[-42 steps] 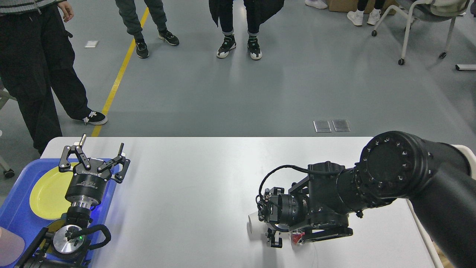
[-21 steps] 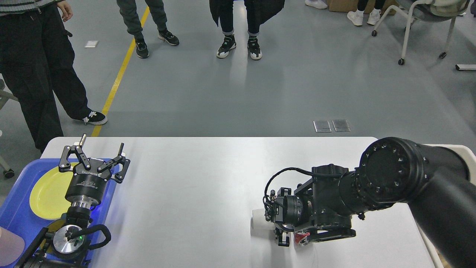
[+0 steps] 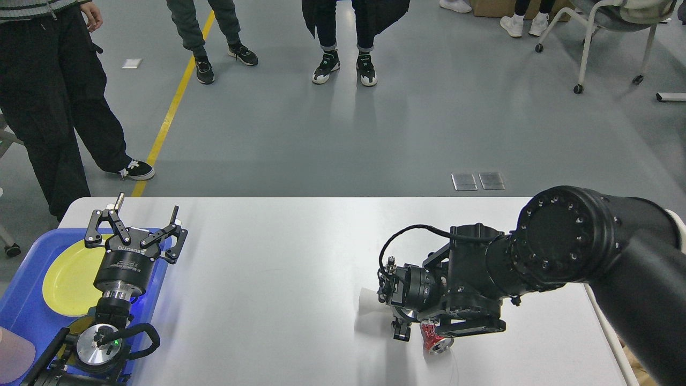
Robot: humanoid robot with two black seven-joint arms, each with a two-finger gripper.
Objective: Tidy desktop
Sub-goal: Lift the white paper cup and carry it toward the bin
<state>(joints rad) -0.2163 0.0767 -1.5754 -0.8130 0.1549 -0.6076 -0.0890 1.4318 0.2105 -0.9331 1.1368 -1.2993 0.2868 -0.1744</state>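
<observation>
The large smooth white surface (image 3: pixel 278 279) spreads below me. A blue plastic tray (image 3: pixel 24 316) with a round yellow plate (image 3: pixel 67 279) lies at its left edge, under my wide-spread left hand (image 3: pixel 134 228). My right hand (image 3: pixel 399 321) presses against a small white cup (image 3: pixel 367 308); I cannot tell its grip.

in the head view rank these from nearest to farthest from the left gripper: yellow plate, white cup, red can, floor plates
From the left gripper:
1. yellow plate, just below it on the blue tray at the left.
2. white cup, across the desktop, at the right gripper.
3. red can, just right of the cup.
4. floor plates, beyond the far edge.
</observation>
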